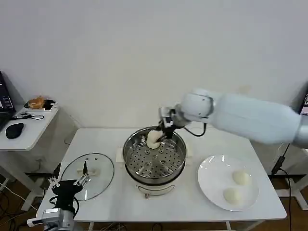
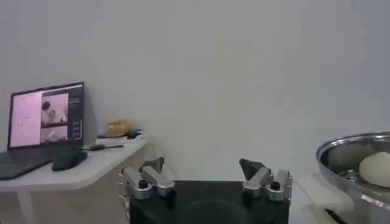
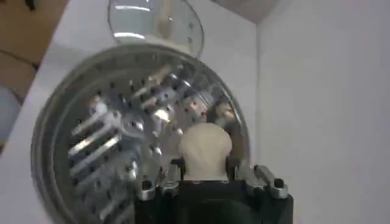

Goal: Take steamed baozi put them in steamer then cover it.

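Our right gripper (image 1: 161, 135) clasps a smooth cream-white baozi (image 1: 153, 138) over the far rim of the shiny round steel steamer (image 1: 132, 156), above its perforated tray. We judge it best to lower it close to the holes and place it near the wall, leaving room for the rest. Our left gripper (image 1: 83, 181) hangs spread wide beside the clear glass cover (image 1: 98, 168). Two buns wait on the flat white plate (image 1: 210, 181); a fourth we cannot find.

White plate (image 1: 211, 185) on table (image 1: 192, 204); laptop (image 2: 42, 119) on side desk (image 1: 29, 132)
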### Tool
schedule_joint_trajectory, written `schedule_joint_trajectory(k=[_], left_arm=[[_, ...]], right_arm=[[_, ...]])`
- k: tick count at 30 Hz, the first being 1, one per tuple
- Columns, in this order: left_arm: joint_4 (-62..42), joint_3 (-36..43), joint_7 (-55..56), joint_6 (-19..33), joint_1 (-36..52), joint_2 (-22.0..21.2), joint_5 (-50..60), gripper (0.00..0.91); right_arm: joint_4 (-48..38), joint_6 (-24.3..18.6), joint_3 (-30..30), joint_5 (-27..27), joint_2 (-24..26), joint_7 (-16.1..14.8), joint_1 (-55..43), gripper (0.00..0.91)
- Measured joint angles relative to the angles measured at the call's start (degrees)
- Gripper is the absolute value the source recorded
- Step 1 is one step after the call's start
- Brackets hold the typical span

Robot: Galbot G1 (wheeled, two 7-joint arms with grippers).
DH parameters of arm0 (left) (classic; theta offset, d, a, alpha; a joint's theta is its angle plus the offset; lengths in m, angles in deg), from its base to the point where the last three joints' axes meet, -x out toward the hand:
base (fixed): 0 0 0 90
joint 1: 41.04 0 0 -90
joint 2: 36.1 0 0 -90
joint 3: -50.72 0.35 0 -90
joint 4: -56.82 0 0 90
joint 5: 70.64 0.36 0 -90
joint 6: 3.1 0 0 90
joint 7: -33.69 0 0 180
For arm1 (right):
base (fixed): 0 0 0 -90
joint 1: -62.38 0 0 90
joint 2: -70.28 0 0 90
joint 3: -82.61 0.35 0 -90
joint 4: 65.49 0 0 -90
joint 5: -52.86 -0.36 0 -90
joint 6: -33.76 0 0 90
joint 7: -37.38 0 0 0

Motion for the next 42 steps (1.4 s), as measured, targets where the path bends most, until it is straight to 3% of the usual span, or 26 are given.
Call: schedule_joint_trajectory(k=[10,21,23,24,34,42], left_arm=[[-0.59,-0.22,-0.01,0.09,0.16,-0.1,0.0,0.907],[-1.17,-0.18,-0.02,0.2,0.45,-0.2,-0.05,0.907],[-1.18,-0.16,-0.02,0.2,0.43,-0.22,-0.05,0.907],[-1.18,-0.15,-0.02,0.2,0.41,-0.22,-0.05,0.907],[-0.97,0.26,0.0,0.21,0.32,-0.47,0.09,0.907],[-0.37,0.85,0.02,0.22,0.35,-0.36,0.16,0.907]], right_arm=[[-3.75,2.31,-0.49,-1.44,-5.86,1.26,3.62,0.524],[-7.43,2.67,-0.02,-0.04,-9.08,1.9,6.64,0.534],[-7.69,2.68,0.03,0.09,-9.13,1.92,6.8,0.867],[-7.82,2.67,0.06,0.13,-9.14,1.92,6.84,0.907],[-5.91,2.13,0.06,-0.1,-7.33,1.19,5.2,0.907],[-0.2,1.15,-1.05,0.38,-0.52,-0.77,-0.13,0.907]])
